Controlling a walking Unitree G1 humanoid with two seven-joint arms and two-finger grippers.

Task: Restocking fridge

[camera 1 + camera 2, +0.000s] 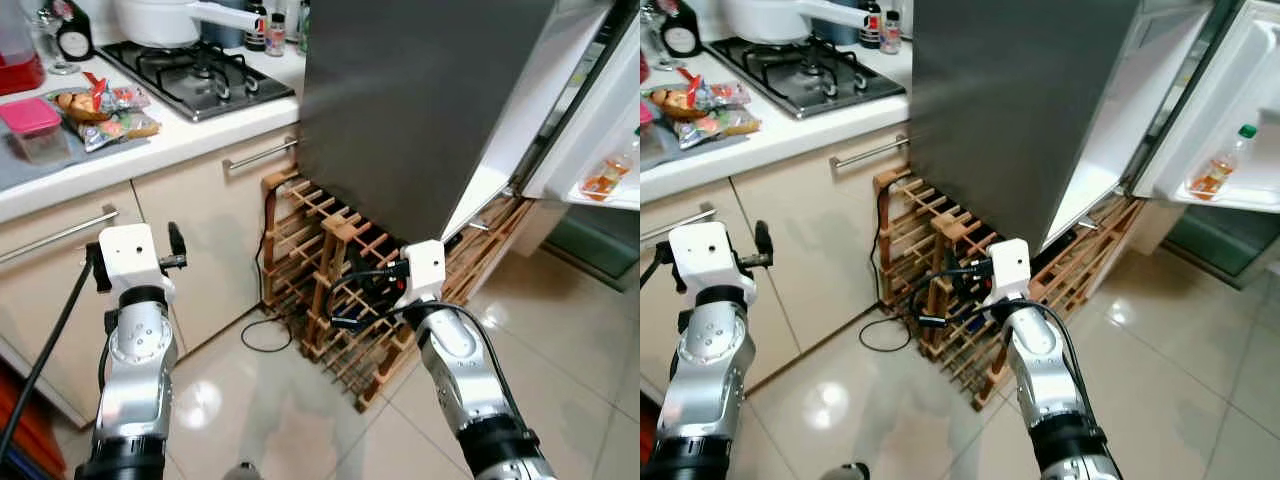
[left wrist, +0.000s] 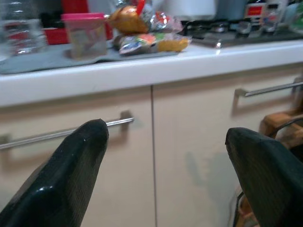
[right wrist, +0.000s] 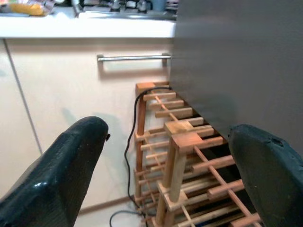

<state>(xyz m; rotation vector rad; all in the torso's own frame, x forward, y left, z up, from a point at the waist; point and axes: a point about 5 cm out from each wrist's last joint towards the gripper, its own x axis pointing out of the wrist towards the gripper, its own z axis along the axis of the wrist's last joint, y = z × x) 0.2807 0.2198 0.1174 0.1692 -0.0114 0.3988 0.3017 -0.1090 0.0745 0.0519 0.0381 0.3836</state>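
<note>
The fridge's big grey side stands ahead, its white interior showing on the right. Further right, a white door shelf holds a small bottle of orange liquid with a green cap. Food packets and a pink-lidded tub lie on the white counter at the left. My left gripper is open and holds nothing; it faces the cream cabinet fronts below the counter. My right gripper, likewise open with nothing held, points at the wooden rack beside the fridge.
A wooden wine rack stands low between the cabinets and the fridge, with a black cable looping onto the glossy tiled floor. A gas hob with a white pot sits on the counter. Cabinet bar handles protrude.
</note>
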